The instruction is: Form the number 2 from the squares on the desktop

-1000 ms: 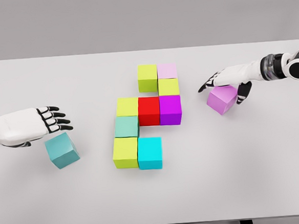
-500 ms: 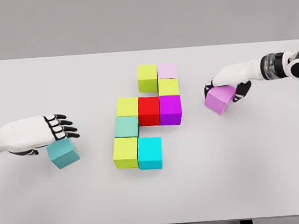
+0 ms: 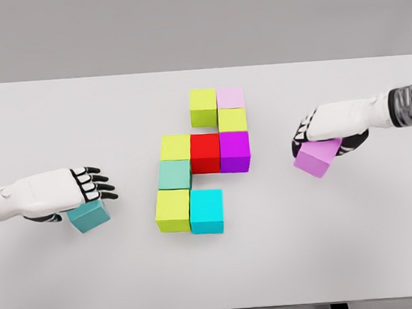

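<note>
Several cubes sit joined at the table's middle: a lime cube (image 3: 203, 106), a pale pink cube (image 3: 230, 97), a red cube (image 3: 205, 152), a purple cube (image 3: 235, 151) and a cyan cube (image 3: 206, 211) among them. A loose teal cube (image 3: 91, 215) lies at the left. My left hand (image 3: 88, 189) lies over its top with fingers stretched out, thumb on the near-left side. At the right, a violet cube (image 3: 318, 158) sits tilted under my right hand (image 3: 321, 134), whose fingers curl over it with the thumb on its right side.
The white table (image 3: 284, 262) reaches across the whole view, with its front edge near the bottom. A grey wall stands behind it. Both forearms come in low from the sides.
My left hand dropped down and right until it covers the teal cube. My right hand closed on the violet cube and shifted it down and right.
</note>
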Robot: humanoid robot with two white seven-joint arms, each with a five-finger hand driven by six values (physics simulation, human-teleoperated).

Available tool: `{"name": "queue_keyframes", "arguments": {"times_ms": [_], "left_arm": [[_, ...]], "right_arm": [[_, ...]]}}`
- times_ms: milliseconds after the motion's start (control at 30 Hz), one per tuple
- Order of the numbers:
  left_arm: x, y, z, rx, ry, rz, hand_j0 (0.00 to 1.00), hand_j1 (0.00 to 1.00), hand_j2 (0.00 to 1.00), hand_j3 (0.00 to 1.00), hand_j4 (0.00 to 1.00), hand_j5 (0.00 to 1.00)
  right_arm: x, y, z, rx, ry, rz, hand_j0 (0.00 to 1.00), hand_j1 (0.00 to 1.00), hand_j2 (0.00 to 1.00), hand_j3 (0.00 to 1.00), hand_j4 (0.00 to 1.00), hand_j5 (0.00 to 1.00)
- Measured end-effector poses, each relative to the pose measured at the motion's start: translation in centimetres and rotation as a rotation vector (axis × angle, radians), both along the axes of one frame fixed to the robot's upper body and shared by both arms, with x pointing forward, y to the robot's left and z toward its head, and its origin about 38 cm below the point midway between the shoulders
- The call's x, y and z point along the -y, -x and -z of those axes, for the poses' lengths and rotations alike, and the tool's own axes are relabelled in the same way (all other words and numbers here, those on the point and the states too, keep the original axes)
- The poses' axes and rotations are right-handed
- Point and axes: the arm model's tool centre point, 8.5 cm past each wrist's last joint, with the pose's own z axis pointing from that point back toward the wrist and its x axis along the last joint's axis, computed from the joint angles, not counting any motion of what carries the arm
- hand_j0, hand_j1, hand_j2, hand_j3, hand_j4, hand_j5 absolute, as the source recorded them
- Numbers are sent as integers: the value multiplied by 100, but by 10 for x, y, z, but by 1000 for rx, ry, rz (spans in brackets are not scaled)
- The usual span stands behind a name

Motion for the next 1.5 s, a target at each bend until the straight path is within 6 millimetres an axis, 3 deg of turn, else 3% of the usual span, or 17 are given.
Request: {"name": "queue_keyframes", "arguments": {"times_ms": [133,333,467,700,767,1100,1200,1433,1500], "left_arm": [[0,0,1,-2,-2,1,100,100,100,100,100,100],[1,0,1,8,-14,8,66,66,66,66,66,66],[3,0,1,11,-16,12,56,56,56,56,56,56],[4,-3,-2,22,-25,15,56,56,56,56,56,56],[3,-6,-4,29,-27,12,56,56,56,56,56,56],[-2,-35,-25,102,-14,-30,57,57,57,57,57,57],[-1,-46,-27,116,0,-47,57,57,57,57,57,57],[8,-83,-37,164,46,-91,59,59,59,59,59,59],[13,-94,-37,169,59,-104,59,59,59,59,59,59]], "right_arm": [[-19,20,-2,1,-6,-87,56,56,56,56,56,56],[-43,51,2,-15,-8,-204,56,56,56,56,56,56],[-56,60,8,-30,-15,-250,56,56,56,56,56,56],[-71,60,7,-22,-35,-283,70,70,70,70,70,70],[-72,60,7,-21,-37,-282,100,100,100,100,100,100],[-69,57,2,-6,-38,-273,100,100,100,100,100,100],[-62,56,-3,2,-36,-255,100,100,100,100,100,100],[10,59,-25,21,34,-92,100,100,100,100,100,100],[23,60,-22,8,57,-62,100,100,100,100,100,100]]}}
